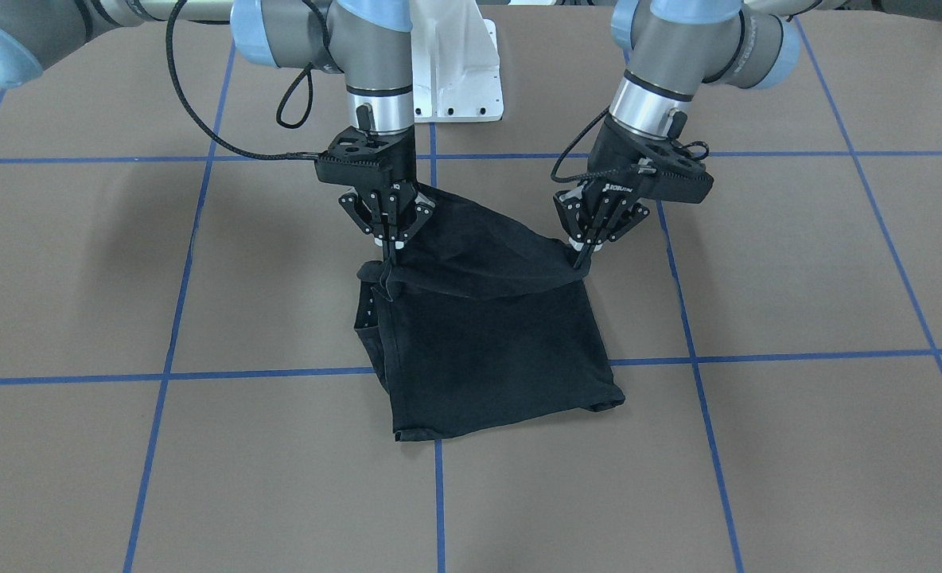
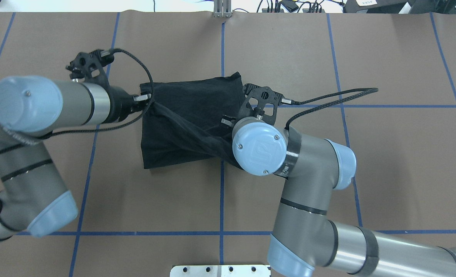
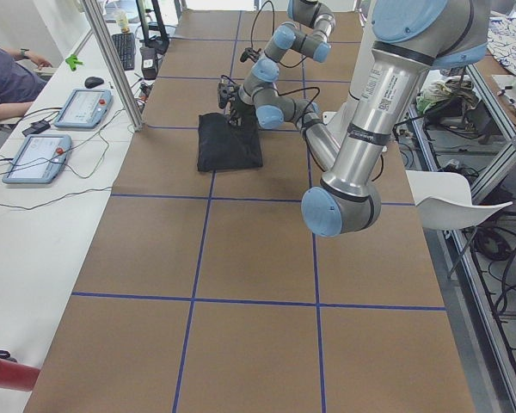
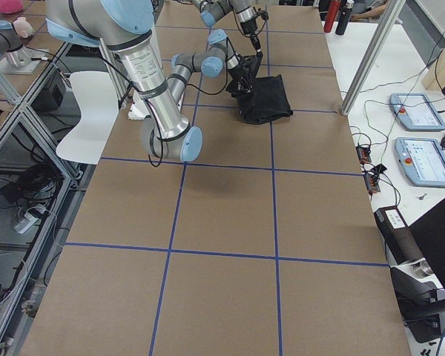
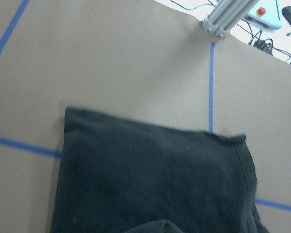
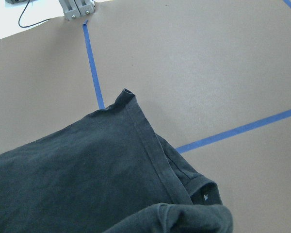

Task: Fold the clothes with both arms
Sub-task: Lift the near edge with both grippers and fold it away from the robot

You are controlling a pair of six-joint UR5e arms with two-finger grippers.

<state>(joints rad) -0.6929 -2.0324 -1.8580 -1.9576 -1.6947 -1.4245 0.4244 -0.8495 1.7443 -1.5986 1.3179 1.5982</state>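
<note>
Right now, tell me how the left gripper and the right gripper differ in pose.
The right gripper and the left gripper lean at about the same slant. The right gripper stands over the T-shirt; the left gripper reaches in from beside it. Shared: both are shut on the T-shirt's lifted edge, stretched between them.

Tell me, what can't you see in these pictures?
Any print on the T-shirt: only plain black cloth shows in every view.
Right claw: overhead, its arm's blue cap mostly covers it.
Left claw: side views, too small to judge.
Wrist views: both claws out of frame.
</note>
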